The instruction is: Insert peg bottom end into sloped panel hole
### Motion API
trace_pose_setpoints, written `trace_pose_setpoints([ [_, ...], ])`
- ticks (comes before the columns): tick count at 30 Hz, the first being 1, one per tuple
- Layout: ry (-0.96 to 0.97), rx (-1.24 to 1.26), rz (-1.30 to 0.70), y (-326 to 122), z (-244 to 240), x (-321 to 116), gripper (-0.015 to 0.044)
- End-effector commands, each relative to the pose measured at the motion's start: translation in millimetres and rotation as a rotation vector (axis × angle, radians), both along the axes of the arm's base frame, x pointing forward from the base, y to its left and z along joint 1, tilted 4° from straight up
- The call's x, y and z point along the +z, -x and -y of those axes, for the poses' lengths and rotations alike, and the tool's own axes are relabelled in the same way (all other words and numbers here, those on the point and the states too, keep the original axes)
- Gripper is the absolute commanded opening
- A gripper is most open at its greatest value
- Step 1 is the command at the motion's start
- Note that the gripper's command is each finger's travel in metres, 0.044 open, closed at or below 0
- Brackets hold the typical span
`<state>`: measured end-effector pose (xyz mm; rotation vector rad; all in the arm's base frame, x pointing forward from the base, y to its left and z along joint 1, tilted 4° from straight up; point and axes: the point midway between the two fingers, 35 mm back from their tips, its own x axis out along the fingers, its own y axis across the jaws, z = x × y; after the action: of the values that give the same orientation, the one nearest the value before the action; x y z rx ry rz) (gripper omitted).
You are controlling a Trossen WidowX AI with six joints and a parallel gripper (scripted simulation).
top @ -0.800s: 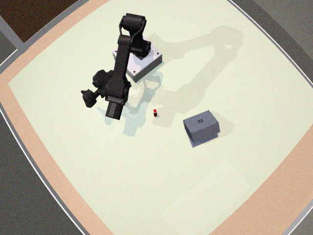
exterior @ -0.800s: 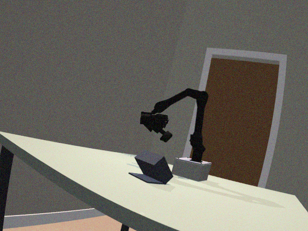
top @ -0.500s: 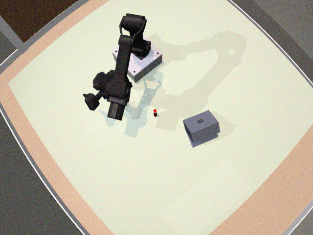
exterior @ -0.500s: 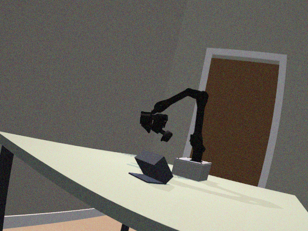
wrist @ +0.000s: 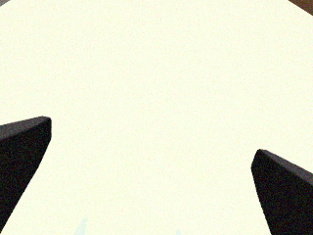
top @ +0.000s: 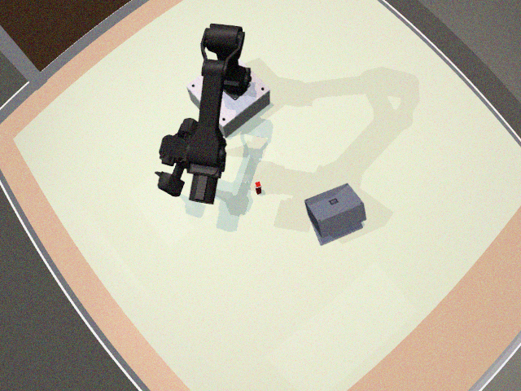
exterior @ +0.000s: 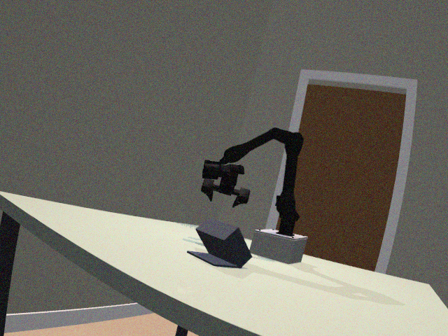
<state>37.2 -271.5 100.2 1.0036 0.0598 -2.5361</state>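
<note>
A small red peg (top: 258, 187) with flat sides stands upright on the table in the top view; it does not show in the other views. The grey-blue block with the sloped panel (top: 321, 210) (exterior: 224, 242) stands to the right of the peg in the top view. Its face has one small rectangular hole (top: 333, 201). My gripper (exterior: 222, 203) (wrist: 156, 144) is wide open and empty, high above the table, off to the peg's left in the top view. In the wrist view only bare table shows between the fingers.
The arm's base box (top: 248, 111) (exterior: 276, 246) stands on the table (top: 235, 294) (exterior: 108, 231) behind the peg and the block. The table's front edge (exterior: 108, 274) shows in the exterior view. Shadows of the arm fall around the peg and block.
</note>
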Motion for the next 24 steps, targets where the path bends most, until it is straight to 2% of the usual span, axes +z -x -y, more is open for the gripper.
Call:
trace_pose_setpoints([
  [1,-0.087,0.094,0.010,-12,-2,-5,0.0440],
  [24,-0.490,0.655,0.027,-73,-20,-24,0.0440],
])
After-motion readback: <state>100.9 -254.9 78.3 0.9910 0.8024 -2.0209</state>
